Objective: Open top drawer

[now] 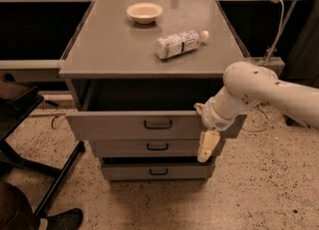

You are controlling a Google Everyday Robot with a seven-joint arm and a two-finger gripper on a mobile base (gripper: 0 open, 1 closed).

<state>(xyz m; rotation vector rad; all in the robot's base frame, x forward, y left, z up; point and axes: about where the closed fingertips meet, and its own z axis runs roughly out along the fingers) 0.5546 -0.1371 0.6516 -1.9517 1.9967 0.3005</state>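
Note:
The top drawer (114, 125) is the widest of three grey drawers under the grey cabinet top, with a small black loop handle (158, 123) at its centre. Its front stands out from the cabinet, with a dark gap above it, and its inside is hidden in shadow. My gripper (207, 147) hangs downward from the white arm (259, 92) at the right end of the drawer fronts, level with the medium-width drawer (149, 147) and to the right of the handles. The narrowest drawer (157, 172) is at the bottom.
A cream bowl (144, 12) and a plastic bottle (179, 44) lying on its side rest on the cabinet top (99, 50). A black chair base (30, 159) stands at the left on the speckled floor. A cable (276, 30) hangs at the right.

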